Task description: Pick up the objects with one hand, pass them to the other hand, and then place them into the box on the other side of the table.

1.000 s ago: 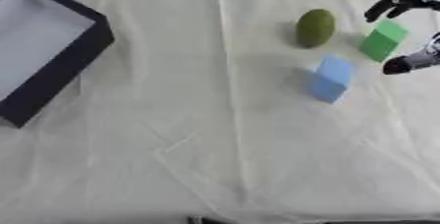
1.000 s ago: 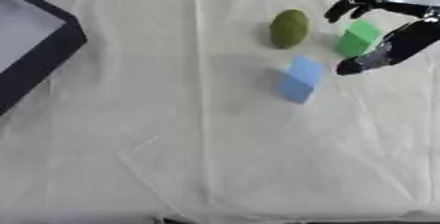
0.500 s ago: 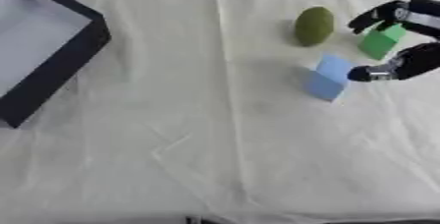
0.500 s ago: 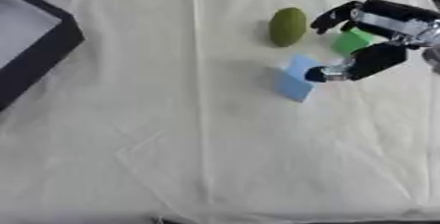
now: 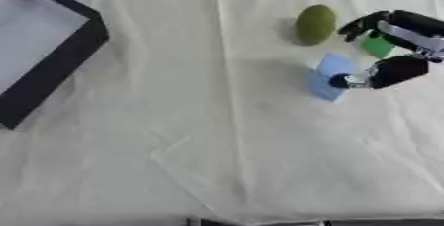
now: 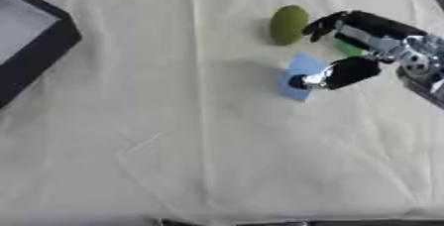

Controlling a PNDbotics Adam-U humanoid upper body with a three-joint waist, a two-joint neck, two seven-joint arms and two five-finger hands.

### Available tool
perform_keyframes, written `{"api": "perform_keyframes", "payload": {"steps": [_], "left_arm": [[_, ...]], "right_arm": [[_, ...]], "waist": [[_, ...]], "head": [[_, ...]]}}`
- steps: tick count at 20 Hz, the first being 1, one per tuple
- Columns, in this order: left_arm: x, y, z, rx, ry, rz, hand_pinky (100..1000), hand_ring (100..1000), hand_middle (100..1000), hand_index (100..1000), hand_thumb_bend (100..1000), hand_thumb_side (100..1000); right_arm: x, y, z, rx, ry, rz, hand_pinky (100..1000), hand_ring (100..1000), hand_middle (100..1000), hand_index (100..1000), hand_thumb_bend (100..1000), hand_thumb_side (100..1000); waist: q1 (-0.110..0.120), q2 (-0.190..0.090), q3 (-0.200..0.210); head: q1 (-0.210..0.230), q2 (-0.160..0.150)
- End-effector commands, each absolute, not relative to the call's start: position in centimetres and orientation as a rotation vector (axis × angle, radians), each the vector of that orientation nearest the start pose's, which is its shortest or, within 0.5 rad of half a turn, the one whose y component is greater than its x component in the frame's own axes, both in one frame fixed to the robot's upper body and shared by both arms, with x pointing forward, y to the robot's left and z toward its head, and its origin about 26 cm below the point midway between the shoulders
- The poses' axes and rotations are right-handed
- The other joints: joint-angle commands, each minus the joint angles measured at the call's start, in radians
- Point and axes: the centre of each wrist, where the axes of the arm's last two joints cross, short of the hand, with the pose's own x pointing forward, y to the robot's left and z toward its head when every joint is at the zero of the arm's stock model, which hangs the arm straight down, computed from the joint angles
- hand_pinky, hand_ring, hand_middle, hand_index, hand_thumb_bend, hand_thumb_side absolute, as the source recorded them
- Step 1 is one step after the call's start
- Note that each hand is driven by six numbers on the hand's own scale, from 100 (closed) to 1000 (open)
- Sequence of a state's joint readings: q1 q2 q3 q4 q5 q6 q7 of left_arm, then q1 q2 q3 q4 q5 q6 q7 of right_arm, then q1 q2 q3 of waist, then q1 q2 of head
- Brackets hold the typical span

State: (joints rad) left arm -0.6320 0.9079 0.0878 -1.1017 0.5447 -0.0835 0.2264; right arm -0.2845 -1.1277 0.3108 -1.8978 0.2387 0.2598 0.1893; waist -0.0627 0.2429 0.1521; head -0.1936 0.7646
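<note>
One hand, the right hand (image 6: 368, 46), spreads wide over the blue block (image 5: 329, 75), thumb above it, fingers near the green block (image 5: 377, 46).

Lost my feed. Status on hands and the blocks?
Right hand open, thumb above blue block. Left hand not in view. Green block under the fingers, olive object close beside.

test bench, creased cream cloth (image 5: 217, 136) over table

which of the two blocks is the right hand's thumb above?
The light blue block: the right hand has its thumb above it. The green block sits farther back, under the fingers.
</note>
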Motion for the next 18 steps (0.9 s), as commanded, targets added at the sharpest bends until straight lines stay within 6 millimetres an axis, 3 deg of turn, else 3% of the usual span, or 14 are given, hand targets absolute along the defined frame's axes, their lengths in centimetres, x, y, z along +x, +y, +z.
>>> {"api": "perform_keyframes", "payload": {"steps": [1, 18], "left_arm": [[37.1, 49.3, 26.9, 0.588, -2.004, 0.206, 766, 736, 756, 781, 664, 552], [36.9, 49.4, 26.6, 0.585, -2.004, 0.222, 767, 734, 752, 770, 659, 556]], "right_arm": [[29.7, -33.8, 22.2, -0.867, -1.359, 1.374, 851, 903, 786, 873, 629, 592], [31.8, -35.4, 20.4, -0.936, -1.254, 1.393, 859, 916, 793, 894, 627, 626]], "waist": [[0.007, -0.01, 0.0], [0.009, 0.008, 0.011]], "head": [[-0.006, 0.005], [-0.034, 0.005]]}}
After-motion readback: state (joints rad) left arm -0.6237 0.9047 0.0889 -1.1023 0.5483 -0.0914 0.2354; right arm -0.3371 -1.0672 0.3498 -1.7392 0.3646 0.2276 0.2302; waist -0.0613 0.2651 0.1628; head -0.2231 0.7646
